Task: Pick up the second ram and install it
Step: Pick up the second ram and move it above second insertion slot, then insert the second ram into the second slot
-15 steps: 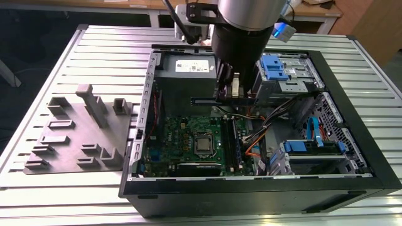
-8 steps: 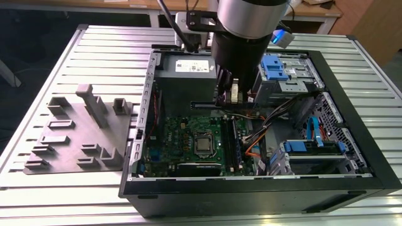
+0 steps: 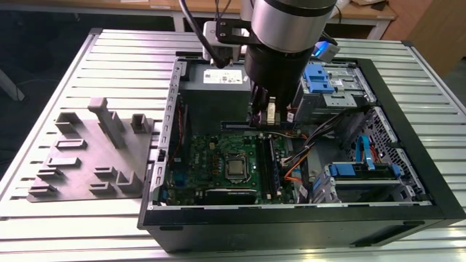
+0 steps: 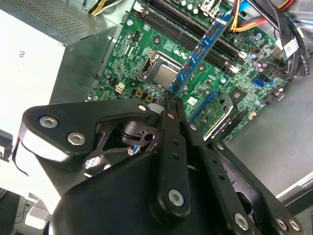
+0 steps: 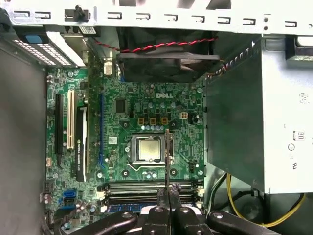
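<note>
My gripper (image 3: 263, 121) hangs inside the open computer case, shut on the second ram (image 3: 234, 125), a narrow blue-green stick. In the second wrist view the ram (image 4: 203, 46) juts straight out from between the fingertips of the gripper (image 4: 168, 98), over the green motherboard (image 4: 146, 44). Seen edge-on in the first wrist view, the ram (image 5: 167, 156) is a thin line running from the gripper (image 5: 167, 196) across the processor socket (image 5: 148, 148). It is held clear above the board, near the long black memory slots (image 5: 146, 186), touching none of them.
The grey power supply (image 3: 215, 82) stands beside the gripper. A case fan (image 5: 166, 63) and an expansion card (image 5: 80, 147) sit around the board. Orange and black cables (image 3: 295, 164) and blue drive cages (image 3: 320, 79) crowd the exterior view's right. A grey parts fixture (image 3: 95, 158) lies outside the case.
</note>
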You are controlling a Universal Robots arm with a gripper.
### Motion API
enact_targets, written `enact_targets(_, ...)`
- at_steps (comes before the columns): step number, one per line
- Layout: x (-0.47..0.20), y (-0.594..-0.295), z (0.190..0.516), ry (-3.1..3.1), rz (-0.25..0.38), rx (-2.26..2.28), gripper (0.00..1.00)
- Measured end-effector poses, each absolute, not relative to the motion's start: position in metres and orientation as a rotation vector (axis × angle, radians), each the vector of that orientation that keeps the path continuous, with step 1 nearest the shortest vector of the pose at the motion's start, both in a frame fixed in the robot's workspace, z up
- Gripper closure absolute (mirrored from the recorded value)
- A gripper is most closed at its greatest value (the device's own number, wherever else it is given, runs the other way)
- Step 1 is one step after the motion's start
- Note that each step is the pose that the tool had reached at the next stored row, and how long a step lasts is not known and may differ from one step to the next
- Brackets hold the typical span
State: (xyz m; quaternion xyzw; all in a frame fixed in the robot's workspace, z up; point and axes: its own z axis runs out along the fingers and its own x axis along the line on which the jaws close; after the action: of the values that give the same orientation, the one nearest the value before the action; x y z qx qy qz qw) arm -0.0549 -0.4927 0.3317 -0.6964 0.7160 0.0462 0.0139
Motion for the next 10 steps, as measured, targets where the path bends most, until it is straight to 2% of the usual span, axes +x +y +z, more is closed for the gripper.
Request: enact_targets(10, -0.0548, -0.4927, 0.3313, 2.23, 0.144, -2.169, 0.92)
